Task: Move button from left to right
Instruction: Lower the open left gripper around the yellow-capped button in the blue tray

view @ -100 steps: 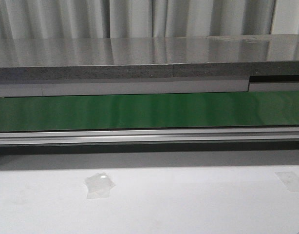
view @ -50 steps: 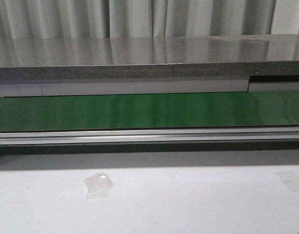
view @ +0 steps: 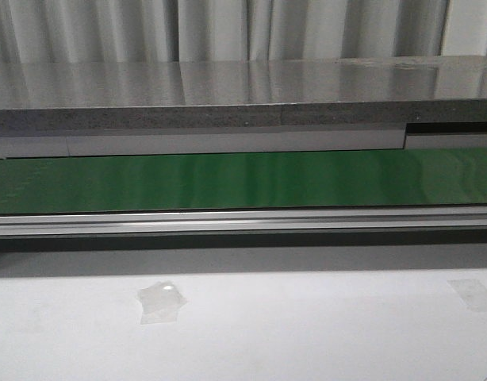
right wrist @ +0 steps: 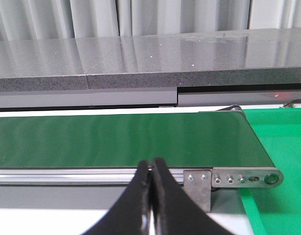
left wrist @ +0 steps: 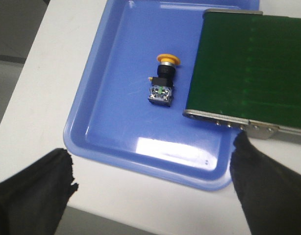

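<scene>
The blue tray (left wrist: pixel 106 132) runs partly under the green belt (left wrist: pixel 248 63); both are cut off by the frame edge.

Pale pleated curtains (view: pixel 228 28) hanging right behind a glossy grey stone counter (view: pixel 228 91). Just before the counter, a green conveyor belt (view: pixel 243 181). Nearer still, a white tabletop (view: pixel 307 333), crumpled clear tape (view: pixel 160 302) stuck on.
</scene>
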